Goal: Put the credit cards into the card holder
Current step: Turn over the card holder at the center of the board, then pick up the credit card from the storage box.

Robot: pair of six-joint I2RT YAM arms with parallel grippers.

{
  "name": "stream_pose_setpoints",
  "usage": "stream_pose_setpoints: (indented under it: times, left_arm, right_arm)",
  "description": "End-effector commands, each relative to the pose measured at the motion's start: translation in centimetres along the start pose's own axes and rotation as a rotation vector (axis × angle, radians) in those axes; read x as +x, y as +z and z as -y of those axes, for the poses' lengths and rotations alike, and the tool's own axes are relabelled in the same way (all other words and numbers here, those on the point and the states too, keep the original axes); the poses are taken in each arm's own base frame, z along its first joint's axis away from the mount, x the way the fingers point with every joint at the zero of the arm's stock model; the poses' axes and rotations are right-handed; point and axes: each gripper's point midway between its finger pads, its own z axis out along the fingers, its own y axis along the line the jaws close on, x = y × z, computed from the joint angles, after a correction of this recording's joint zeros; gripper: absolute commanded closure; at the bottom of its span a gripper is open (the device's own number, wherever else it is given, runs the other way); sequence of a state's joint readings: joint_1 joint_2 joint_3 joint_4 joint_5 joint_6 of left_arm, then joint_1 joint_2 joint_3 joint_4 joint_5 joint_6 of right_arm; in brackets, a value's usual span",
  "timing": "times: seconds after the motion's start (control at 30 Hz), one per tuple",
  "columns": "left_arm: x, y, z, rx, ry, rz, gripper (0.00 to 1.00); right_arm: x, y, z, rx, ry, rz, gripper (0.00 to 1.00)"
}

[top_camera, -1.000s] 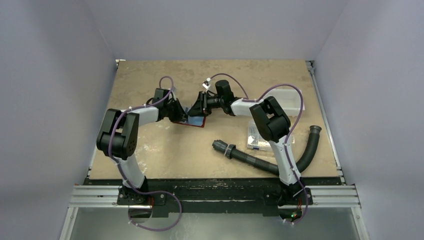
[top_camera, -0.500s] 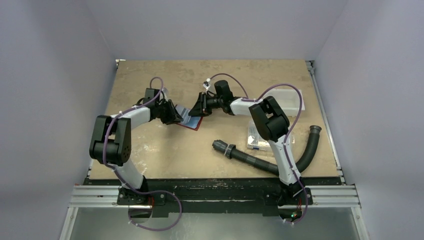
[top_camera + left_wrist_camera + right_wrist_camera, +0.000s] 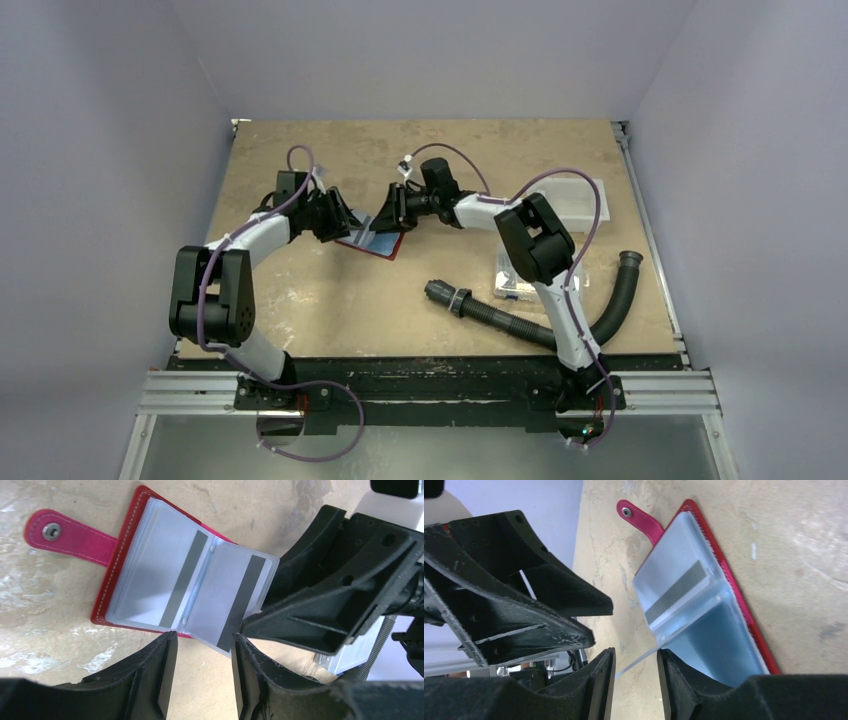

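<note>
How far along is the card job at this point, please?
Two striped cards already sit sleeved in the open red card holder. The right tool straddles a lifted sleeve leaf; the left tool stands open, empty. No loose card shows; the snap tab is unfastened.

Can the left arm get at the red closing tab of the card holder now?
Probably yes: the tab lies uncovered ahead of the open left gripper; the right gripper is at the opposite edge.

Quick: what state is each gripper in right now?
Left gripper: open, holding nothing.
Right gripper: open, clear plastic sleeve of red folding card holder between its fingers.
</note>
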State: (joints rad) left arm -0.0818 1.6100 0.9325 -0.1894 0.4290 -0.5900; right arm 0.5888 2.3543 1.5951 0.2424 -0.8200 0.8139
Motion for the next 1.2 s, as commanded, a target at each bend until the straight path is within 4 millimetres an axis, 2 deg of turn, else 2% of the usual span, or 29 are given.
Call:
stream_pose_setpoints:
  times: [0.0,0.13,0.23,0.33,0.43,0.53,0.63,0.7,0.77,0.8,0.83,0.97,1.03,1.17]
  left_arm:
    - [-2.5,-0.1,-0.4,-0.022,0.039,0.059,0.53]
    - [-3.1,0.2,-1.9,-0.059,0.019,0.077,0.53]
    - [-3.5,0.3,-2.9,-0.087,-0.009,0.075,0.58]
    - [-4.0,-0.4,-3.4,-0.103,-0.023,0.106,0.59]
    - [-5.3,-1.8,-4.6,-0.133,-0.045,0.159,0.59]
    - [-6.1,-2.8,-4.6,-0.138,-0.039,0.198,0.55]
    - [-6.2,-2.5,-3.5,-0.079,-0.019,0.199,0.5]
    - [-5.7,-1.5,-2.5,-0.019,0.0,0.15,0.49]
    - [-5.6,-0.5,-1.1,0.02,0.041,0.108,0.5]
    - [-5.6,-0.3,-1.1,0.016,0.051,0.099,0.5]
    - [-5.3,0.2,0.2,0.031,0.08,0.087,0.51]
    - [-4.9,2.0,2.7,0.098,0.116,0.05,0.53]
    - [-4.4,3.1,2.9,0.097,0.128,0.01,0.54]
    - [-3.6,4.7,0.7,0.019,0.098,-0.029,0.54]
  right_arm:
    - [-1.6,0.6,-3.0,-0.031,-0.076,0.03,0.54]
    - [-1.6,1.2,-2.7,-0.016,-0.068,0.023,0.53]
    - [-1.9,1.7,-2.5,-0.009,-0.067,0.027,0.52]
    - [-2.0,2.4,-1.7,0.002,-0.054,0.019,0.51]
    - [-2.6,3.3,-1.7,0.0,-0.055,0.018,0.51]
    - [-3.1,3.6,-2.2,-0.013,-0.062,0.004,0.5]
    - [-3.5,2.7,-3.8,-0.014,-0.102,-0.008,0.5]
    - [-3.8,1.0,-4.6,0.019,-0.126,0.003,0.49]
    - [-3.7,-1.0,-4.2,0.083,-0.139,0.006,0.48]
    - [-4.0,-2.3,-4.0,0.121,-0.154,0.018,0.48]
    - [-4.0,-3.4,-3.4,0.162,-0.168,0.022,0.47]
    - [-4.2,-9.7,-0.8,0.305,-0.18,0.043,0.46]
    - [-4.3,-13.3,0.8,0.376,-0.158,0.087,0.46]
    - [-6.0,-22.2,4.1,0.673,-0.17,0.201,0.41]
